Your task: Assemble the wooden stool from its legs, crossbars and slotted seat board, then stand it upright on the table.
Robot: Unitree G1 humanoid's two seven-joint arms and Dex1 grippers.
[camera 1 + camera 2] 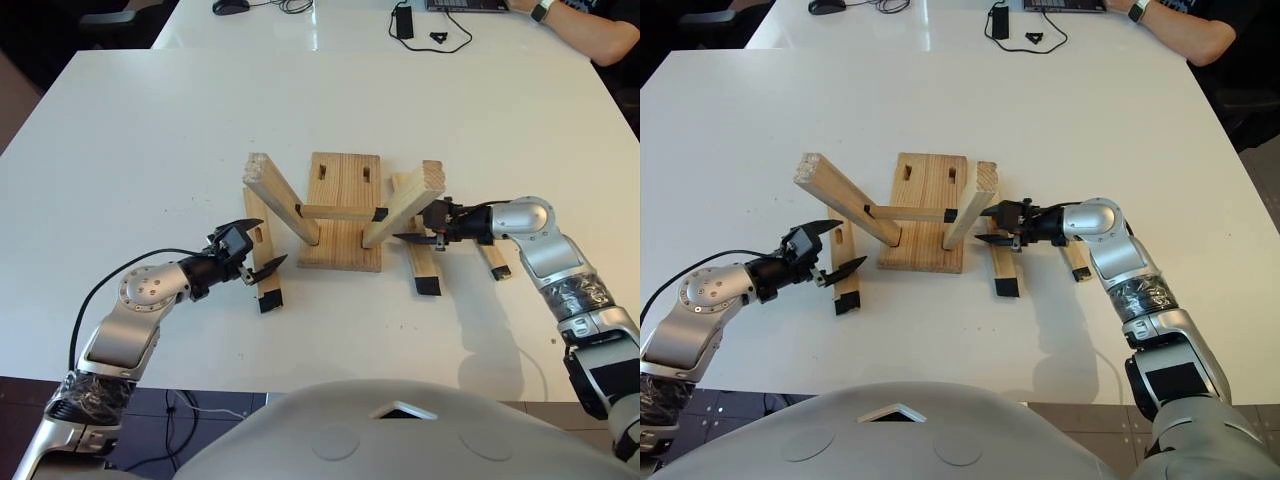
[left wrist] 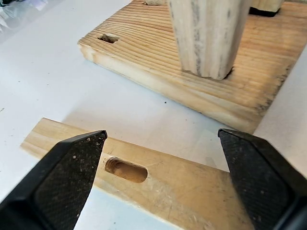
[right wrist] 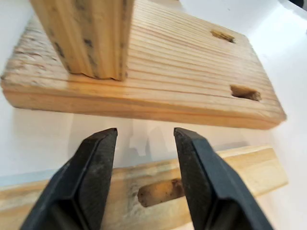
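The slotted seat board (image 1: 346, 182) lies flat on the white table. Two legs (image 1: 280, 198) (image 1: 405, 203) stand in it, splayed outward and joined by a crossbar (image 1: 338, 212). A loose leg (image 1: 262, 262) with a black foot lies left of the board; my left gripper (image 1: 272, 240) hovers open just over it, its fingers (image 2: 72, 177) straddling the slot (image 2: 125, 169). Another loose leg (image 1: 422, 262) lies right of the board. Over it my right gripper (image 1: 410, 228) is open, close to the right standing leg, fingers (image 3: 91, 177) above that piece's slot (image 3: 160, 191).
A short wooden piece (image 1: 493, 262) lies on the table under my right forearm. A second table behind holds a mouse (image 1: 231, 6), cables and a black adapter (image 1: 404, 20), with a person's arm (image 1: 590, 25) at its far right. Open tabletop extends left and front.
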